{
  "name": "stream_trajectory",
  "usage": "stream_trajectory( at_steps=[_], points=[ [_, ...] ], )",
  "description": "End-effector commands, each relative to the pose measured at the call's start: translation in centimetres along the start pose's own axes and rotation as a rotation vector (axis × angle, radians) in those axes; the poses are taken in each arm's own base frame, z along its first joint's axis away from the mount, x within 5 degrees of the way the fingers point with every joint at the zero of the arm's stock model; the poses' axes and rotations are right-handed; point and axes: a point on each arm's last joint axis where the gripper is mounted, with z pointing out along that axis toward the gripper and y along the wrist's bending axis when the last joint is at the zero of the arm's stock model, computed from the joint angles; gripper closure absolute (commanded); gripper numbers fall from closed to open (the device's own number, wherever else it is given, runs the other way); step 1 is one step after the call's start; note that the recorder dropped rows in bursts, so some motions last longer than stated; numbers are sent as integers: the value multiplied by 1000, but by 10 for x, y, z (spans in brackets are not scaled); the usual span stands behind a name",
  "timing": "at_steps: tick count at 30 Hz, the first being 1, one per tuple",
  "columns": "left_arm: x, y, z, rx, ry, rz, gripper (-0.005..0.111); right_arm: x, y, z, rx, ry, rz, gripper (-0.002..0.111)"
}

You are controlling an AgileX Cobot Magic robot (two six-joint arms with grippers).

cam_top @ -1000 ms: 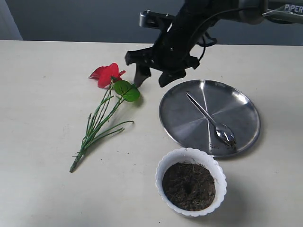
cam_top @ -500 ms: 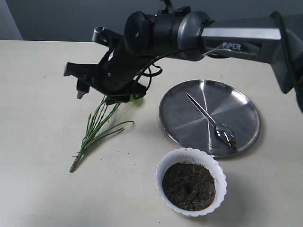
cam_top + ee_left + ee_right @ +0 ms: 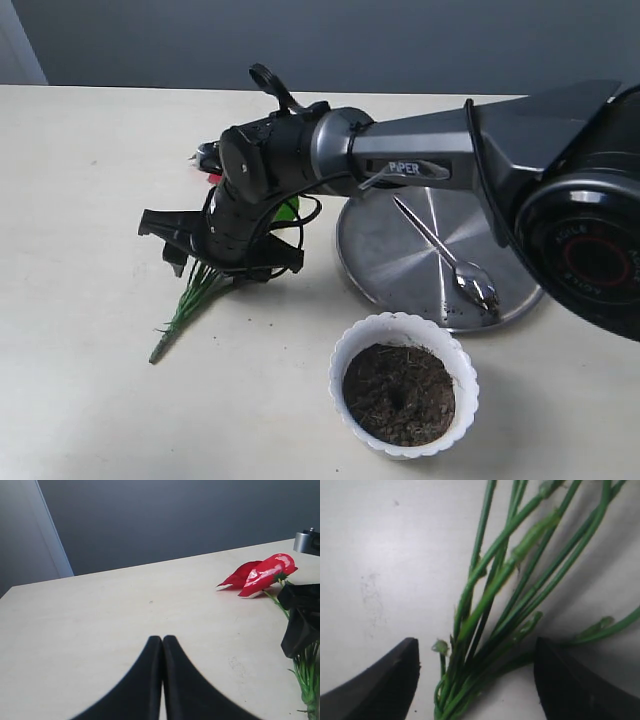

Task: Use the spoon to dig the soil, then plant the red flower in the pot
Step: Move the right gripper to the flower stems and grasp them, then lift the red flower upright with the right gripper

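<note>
Right gripper (image 3: 222, 262) has dropped lower since the last frame, fingers (image 3: 380, 680) spread wide astride the red flower (image 3: 196, 290) stems on the table (image 3: 80, 200). Left gripper (image 3: 162, 642) fingers pressed together, holding nothing. Spoon (image 3: 445, 255) lies on the steel plate (image 3: 380, 250); pot (image 3: 404, 383) of soil (image 3: 398, 393) sits just in front.

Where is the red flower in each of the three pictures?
Exterior view: the red flower lies on the table left of the plate, mostly hidden by the right gripper; its stems poke out below.
Left wrist view: red blooms at the right edge, stems running down.
Right wrist view: only green stems, between the open fingers.
Shared landmark: the stem bundle.
</note>
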Motion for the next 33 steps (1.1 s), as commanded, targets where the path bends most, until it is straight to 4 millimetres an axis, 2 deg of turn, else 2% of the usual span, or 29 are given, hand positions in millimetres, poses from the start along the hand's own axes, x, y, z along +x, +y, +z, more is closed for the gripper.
stream_trajectory(
  at_steps=[1, 8, 10, 11, 13, 17, 20, 24, 28, 33],
  points=[
    [0, 0, 0, -4, -10, -4, 106, 0, -3, 6, 18, 6, -3, 45],
    [0, 0, 0, -4, -12, -4, 106, 3, -8, 17, 42, 26, 9, 45],
    [0, 0, 0, -4, -12, -4, 106, 4, -10, 20, 48, 32, 26, 55],
    [0, 0, 0, -4, -12, -4, 106, 4, -10, 21, 50, 35, 28, 67],
    [0, 0, 0, -4, -12, -4, 106, 5, -10, 20, 54, 40, 30, 76],
    [0, 0, 0, -4, -13, -4, 106, 6, -13, 20, 78, 61, 24, 77],
    [0, 0, 0, -4, -13, -4, 106, 6, -14, 20, 94, 59, 7, 108],
    [0, 0, 0, -4, -13, -4, 106, 4, -12, 16, 82, 44, -34, 109],
    [0, 0, 0, -4, -13, -4, 106, -5, -5, 0, 66, -48, -123, 109],
    [0, 0, 0, -4, -13, -4, 106, -25, 14, -48, 2, -277, -270, 109]
  ],
)
